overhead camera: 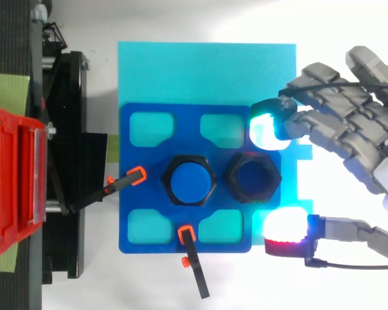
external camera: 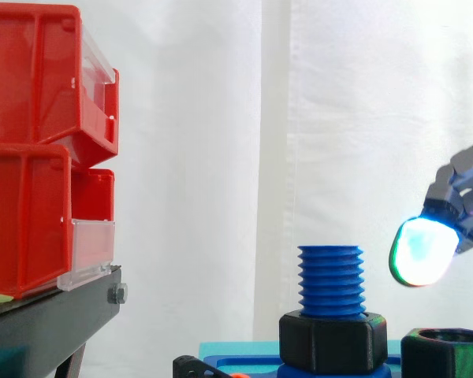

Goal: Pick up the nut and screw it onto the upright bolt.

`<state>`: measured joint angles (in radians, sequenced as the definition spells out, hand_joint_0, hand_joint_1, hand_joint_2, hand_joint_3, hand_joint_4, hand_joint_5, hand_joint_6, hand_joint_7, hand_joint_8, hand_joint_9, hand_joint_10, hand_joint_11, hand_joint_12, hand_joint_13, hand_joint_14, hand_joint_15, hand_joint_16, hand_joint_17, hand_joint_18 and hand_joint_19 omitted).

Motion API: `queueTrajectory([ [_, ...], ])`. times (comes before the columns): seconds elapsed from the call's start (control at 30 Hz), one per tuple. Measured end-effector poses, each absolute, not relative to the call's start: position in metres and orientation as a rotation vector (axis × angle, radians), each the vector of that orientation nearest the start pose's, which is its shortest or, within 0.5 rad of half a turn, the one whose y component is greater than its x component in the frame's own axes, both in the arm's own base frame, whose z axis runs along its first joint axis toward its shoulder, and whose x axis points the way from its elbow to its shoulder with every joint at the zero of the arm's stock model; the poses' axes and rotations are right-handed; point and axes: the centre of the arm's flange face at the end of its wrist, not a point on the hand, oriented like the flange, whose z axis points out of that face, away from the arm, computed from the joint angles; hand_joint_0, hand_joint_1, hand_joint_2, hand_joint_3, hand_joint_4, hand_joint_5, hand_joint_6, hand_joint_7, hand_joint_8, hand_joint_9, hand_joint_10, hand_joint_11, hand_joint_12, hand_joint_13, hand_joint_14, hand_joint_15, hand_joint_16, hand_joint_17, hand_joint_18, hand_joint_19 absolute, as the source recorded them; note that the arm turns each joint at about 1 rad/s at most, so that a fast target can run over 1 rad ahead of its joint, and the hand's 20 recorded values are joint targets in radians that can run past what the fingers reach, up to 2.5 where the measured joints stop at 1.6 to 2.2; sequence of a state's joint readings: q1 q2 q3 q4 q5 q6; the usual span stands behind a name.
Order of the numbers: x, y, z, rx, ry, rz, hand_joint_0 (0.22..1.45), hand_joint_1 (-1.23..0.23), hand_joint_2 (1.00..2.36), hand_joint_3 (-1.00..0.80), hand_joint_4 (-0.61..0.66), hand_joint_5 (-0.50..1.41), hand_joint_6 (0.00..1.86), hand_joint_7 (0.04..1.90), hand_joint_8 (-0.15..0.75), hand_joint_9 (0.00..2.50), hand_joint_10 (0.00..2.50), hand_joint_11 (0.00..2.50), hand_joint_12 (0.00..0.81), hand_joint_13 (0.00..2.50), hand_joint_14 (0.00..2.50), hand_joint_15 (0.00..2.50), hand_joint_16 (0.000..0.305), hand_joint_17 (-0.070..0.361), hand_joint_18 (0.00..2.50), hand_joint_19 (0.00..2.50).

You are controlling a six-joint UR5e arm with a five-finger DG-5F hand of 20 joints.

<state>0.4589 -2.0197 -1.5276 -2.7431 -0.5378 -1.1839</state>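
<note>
While the hand (overhead camera: 361, 139) hovers open at centre right, the loose black nut (overhead camera: 253, 177) lies on the blue plate (overhead camera: 137, 219) just right of the upright bolt (overhead camera: 191, 181), which wears a second nut (external camera: 333, 342).

**A:** so what's all this actually sitting on?

**B:** a white tabletop (overhead camera: 149, 284). a cyan mat (overhead camera: 207, 71) lies flat on it, and a blue plate (overhead camera: 132, 194) with rounded cut-outs sits on the mat.

**A:** and on the plate itself?

**B:** the blue bolt (overhead camera: 189, 181) stands upright with a black hex collar (external camera: 333, 340) round its base. the loose black nut (overhead camera: 253, 177) is just beside it. two orange-tipped clamps (overhead camera: 137, 173) sit on the plate's edges. a black stand (overhead camera: 71, 129) is next to the mat.
</note>
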Motion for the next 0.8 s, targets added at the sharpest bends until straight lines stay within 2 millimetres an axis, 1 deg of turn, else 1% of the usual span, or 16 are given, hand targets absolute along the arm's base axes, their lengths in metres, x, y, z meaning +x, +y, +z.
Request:
queueTrajectory([
  [0.2,0.634,0.076,0.280,0.729,1.394,-0.150,0.43,-0.68,1.00,-0.50,0.23,-0.22,0.50,0.77,0.327,0.41,0.01,0.30,0.354,0.25,0.00,0.00,0.044,0.098,0.00,0.00],
  [0.53,0.637,0.078,0.264,0.718,1.413,-0.165,0.44,-0.68,1.00,-0.50,0.23,-0.22,0.50,0.78,0.324,0.41,0.01,0.29,0.353,0.26,0.00,0.00,0.043,0.097,0.00,0.00],
  [0.8,0.637,0.077,0.261,0.712,1.424,-0.173,0.45,-0.69,1.00,-0.50,0.22,-0.22,0.50,0.77,0.321,0.41,0.01,0.30,0.351,0.26,0.00,0.00,0.043,0.097,0.00,0.00],
])
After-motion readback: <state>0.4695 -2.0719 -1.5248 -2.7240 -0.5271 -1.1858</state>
